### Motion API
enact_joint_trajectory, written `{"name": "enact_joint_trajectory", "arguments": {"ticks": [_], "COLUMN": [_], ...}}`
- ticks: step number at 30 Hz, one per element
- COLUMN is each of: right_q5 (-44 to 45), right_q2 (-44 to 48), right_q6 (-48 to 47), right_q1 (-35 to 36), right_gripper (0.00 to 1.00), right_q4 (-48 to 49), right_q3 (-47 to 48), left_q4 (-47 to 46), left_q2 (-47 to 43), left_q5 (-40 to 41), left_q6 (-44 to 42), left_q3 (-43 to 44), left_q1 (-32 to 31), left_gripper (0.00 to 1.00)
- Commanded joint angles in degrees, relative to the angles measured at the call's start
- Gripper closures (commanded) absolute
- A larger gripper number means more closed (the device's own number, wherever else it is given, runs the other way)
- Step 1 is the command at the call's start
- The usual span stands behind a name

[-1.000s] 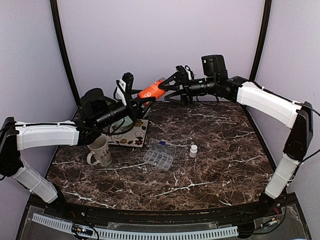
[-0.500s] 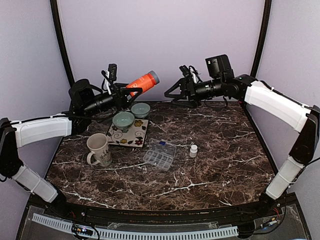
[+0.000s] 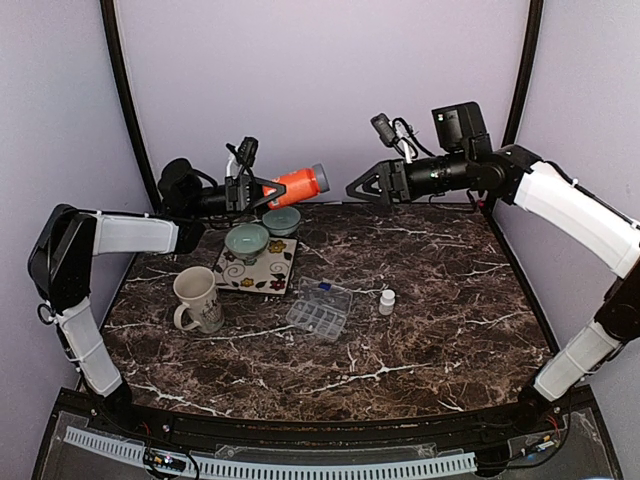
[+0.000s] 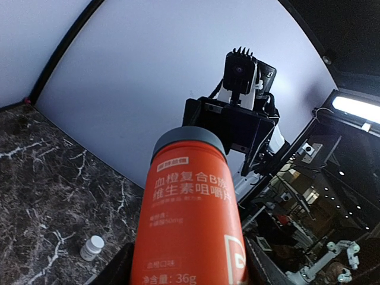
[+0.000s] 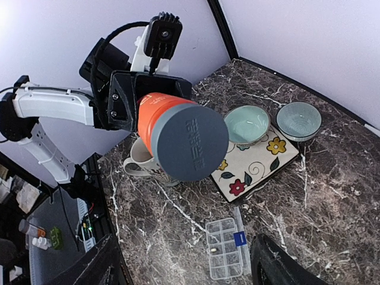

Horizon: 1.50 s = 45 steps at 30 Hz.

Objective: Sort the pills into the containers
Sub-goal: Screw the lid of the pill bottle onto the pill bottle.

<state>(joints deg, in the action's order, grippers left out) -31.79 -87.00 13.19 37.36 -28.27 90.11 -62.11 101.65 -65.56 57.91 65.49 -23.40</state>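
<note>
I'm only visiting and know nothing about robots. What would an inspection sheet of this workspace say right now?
Surface: dark marble table, no spills seen.
Job's things: clear organiser box flat mid-table; orange bottle, grey cap on; loose pills, nothing seen.
Clutter: cream mug, green bowl, second bowl, floral tile, small white bottle.
Grippers: left gripper shut on orange bottle, aloft; right gripper open, empty.
Cables: black loops at right wrist.
Surroundings: pale walls, black posts.
</note>
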Motion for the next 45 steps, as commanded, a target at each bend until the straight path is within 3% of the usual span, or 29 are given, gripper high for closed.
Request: {"name": "enact_joint_trajectory", "arguments": {"ticks": [1, 12, 22, 45], "right_q5": [1.4, -0.4, -1.3, -1.6], "right_q2": [0.4, -2.6, -5.9, -9.4], "right_q6": [-7.7, -11.3, -13.2, -13.4], "right_q1": [0.4, 2.2, 6.3, 7.0], "right_gripper": [0.24, 0.23, 0.23, 0.23], "right_q4": [-1.0, -3.4, -6.2, -5.3], "right_q3": [1.9, 6.6, 10.2, 12.9], "left_q4": [-15.9, -34.0, -37.5, -37.6], "left_q2": [0.7, 6.3, 8.4, 10.5], "left_q5": [-8.6, -13.4, -15.0, -18.4], "left_q6": [16.2, 37.6, 42.5, 45.8], "left_q3": [3.7, 6.8, 8.7, 11.7], "left_q1": [-0.1, 0.0, -0.1, -1.9], "left_gripper": [0.92, 0.94, 0.96, 0.96]}}
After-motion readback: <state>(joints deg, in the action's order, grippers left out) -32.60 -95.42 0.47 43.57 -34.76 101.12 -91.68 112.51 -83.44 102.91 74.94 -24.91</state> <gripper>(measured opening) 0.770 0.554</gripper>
